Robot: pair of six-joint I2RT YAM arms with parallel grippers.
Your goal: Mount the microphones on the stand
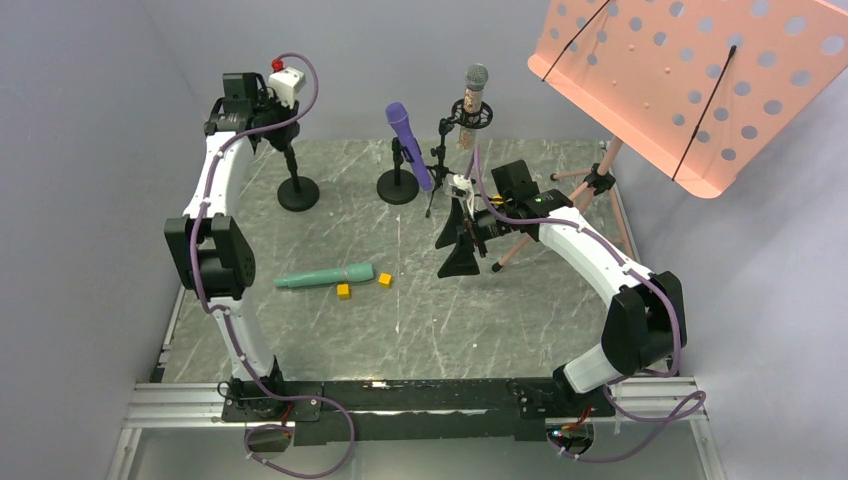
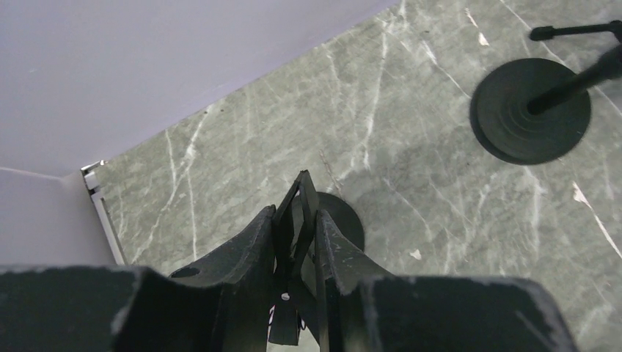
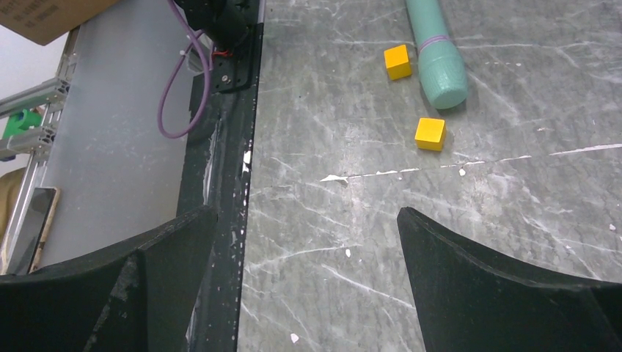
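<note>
The teal-green microphone [image 1: 325, 277] lies flat on the table left of centre; its head end shows in the right wrist view [image 3: 438, 51]. The purple microphone [image 1: 410, 145] sits tilted in a round-base stand [image 1: 398, 187]. The glittery pinkish-copper microphone [image 1: 472, 105] stands upright in a tripod stand at the back. My left gripper [image 1: 283, 140] is shut on the black clip [image 2: 301, 213] atop the empty far-left stand [image 1: 298, 193], whose base shows below the clip [image 2: 350, 220]. My right gripper [image 1: 462, 245] is open and empty above the table [image 3: 308, 220], right of the teal microphone.
Two small yellow cubes [image 1: 343, 291] [image 1: 385, 280] lie beside the teal microphone's head, also in the right wrist view [image 3: 397, 61] [image 3: 430, 134]. A pink perforated music stand [image 1: 690, 80] rises at the back right on thin pink legs. The purple microphone's stand base shows in the left wrist view [image 2: 529, 110].
</note>
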